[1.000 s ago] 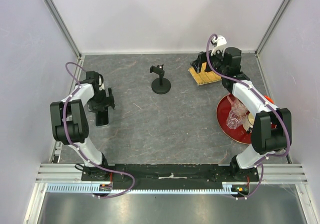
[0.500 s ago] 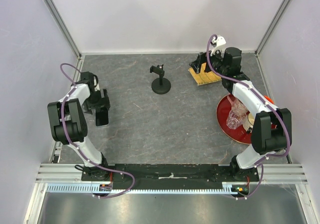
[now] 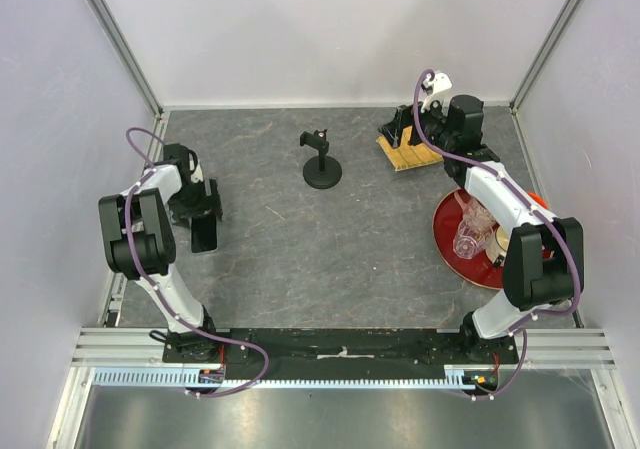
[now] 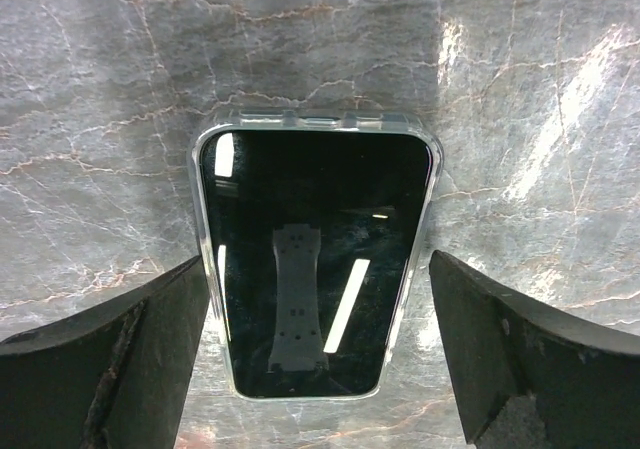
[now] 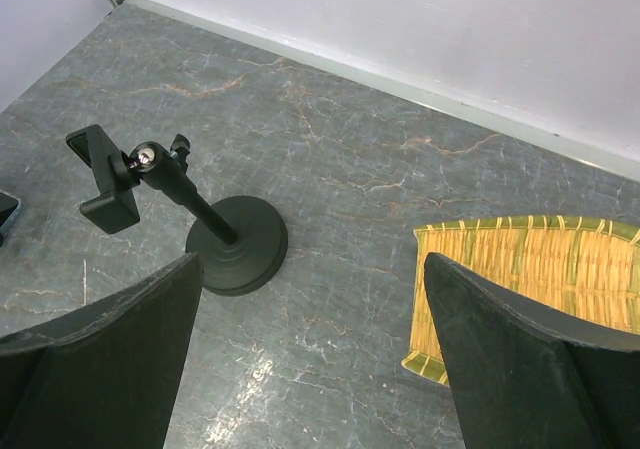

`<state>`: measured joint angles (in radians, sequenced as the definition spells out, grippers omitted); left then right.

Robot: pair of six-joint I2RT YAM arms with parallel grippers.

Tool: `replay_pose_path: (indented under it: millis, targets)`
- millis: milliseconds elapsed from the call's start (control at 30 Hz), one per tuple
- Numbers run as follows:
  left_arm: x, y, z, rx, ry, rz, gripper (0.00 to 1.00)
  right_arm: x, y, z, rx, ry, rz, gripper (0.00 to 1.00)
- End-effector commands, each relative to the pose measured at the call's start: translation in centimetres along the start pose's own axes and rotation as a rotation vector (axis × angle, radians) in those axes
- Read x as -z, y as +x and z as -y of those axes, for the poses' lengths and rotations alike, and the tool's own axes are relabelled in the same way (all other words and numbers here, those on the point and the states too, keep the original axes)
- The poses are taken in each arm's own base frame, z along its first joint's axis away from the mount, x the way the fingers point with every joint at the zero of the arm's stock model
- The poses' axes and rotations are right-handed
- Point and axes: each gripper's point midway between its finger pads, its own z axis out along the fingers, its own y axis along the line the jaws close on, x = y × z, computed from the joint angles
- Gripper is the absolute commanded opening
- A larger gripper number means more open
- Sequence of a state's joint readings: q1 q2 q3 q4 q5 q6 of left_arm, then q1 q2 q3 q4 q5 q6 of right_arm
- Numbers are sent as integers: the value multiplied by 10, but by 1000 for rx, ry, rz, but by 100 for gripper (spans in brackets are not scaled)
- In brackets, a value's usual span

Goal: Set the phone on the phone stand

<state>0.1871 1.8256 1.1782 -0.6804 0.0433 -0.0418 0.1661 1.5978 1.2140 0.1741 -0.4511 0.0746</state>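
Note:
The phone (image 4: 312, 269) is a black slab in a clear case, lying flat on the grey table at the left (image 3: 205, 234). My left gripper (image 4: 318, 354) is open, pointing down, with one finger on each side of the phone's far end; I cannot tell if the pads touch it. In the top view it (image 3: 203, 207) sits just behind the phone. The black phone stand (image 3: 321, 161) stands upright at the table's back middle, with its disc base and clip cradle in the right wrist view (image 5: 180, 209). My right gripper (image 5: 312, 369) is open and empty, raised at the back right (image 3: 408, 127).
A yellow bamboo mat (image 3: 408, 151) lies at the back right under the right gripper, also in the right wrist view (image 5: 530, 289). A round red plate (image 3: 450, 237) with clear glassware (image 3: 472, 231) sits at the right edge. White walls enclose the table.
My left gripper shifted slightly sideways and lowered a little, with its fingers around the phone's far end. The phone, the stand and the right arm have not moved.

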Motion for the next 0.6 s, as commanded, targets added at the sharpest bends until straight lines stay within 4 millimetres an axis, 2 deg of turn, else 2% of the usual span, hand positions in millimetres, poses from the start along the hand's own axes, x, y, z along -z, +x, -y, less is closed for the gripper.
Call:
replay_pose_path:
  millis: [0,100,233,400,467,567]
  targets:
    - [-1,-4,3,-73,-34,-7,92,8,-24,-8,52,-24,74,98]
    - [0,3,5,-80,-33,-27,91,9,-25,-7,50,-25,75,98]
    - [0,15,13,-94,-5,-50,100,7,-25,-10,50,-39,68,98]
    - [1,25,23,-97,21,-74,100,7,-25,-10,51,-42,65,98]
    - [-2,29,26,-102,13,-89,98,8,-26,-11,51,-42,67,98]
    - [-9,36,27,-76,-17,-125,88,9,-27,-11,56,-39,67,98]
